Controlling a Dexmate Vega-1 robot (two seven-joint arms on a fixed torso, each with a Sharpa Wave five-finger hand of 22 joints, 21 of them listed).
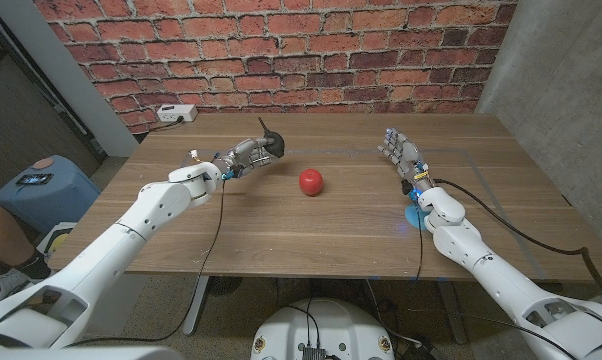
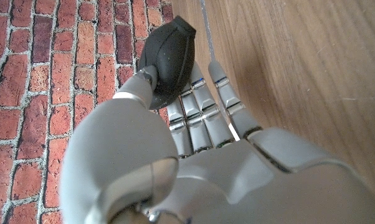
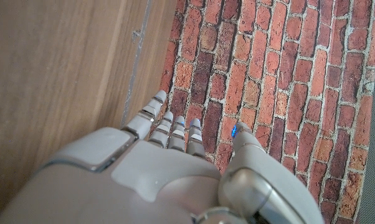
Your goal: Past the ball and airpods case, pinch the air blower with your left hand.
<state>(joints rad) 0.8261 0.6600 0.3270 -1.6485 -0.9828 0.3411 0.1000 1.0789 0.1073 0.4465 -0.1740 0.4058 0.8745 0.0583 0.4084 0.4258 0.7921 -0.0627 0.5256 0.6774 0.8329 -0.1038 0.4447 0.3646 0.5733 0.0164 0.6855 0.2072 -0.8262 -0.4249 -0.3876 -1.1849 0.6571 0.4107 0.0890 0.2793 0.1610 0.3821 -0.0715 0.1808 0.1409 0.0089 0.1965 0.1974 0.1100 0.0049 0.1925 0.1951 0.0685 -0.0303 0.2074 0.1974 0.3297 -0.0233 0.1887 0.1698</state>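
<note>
Already the main part of the task looks done, in my judgement: the left robot hand [image 1: 243,156] has the black air blower [image 1: 269,141] pinched between thumb and fingers, and this is at the far side of the desk [image 1: 341,225], to the left of the red ball [image 1: 311,181] and a bit further back, toward the brick wall [image 1: 281,50]. So the robot hand is past the ball, as the task asks. What is left, I think, is only to keep the pinch firm; the blower is already raised off the desk.

The airpods case I cannot identify for sure. A blue-ish thing [image 1: 414,214] lies by the right wrist, well to the right of the ball, but it is too small to name.

The right robot hand [image 1: 399,152] stands on the other side of the ball, fingers apart & level, holding nothing.

Diff. between views: the head view gives the layout, i.e. ball, both arms, desk. The left wrist view gives the grip itself: the thumb [image 2: 145,87] presses the blower's round bulb [image 2: 169,53] against the fingers [image 2: 203,106]; head view is too coarse for that. The right wrist view confirms the right fingers [image 3: 172,134] are straight w/ nothing in them.
</note>
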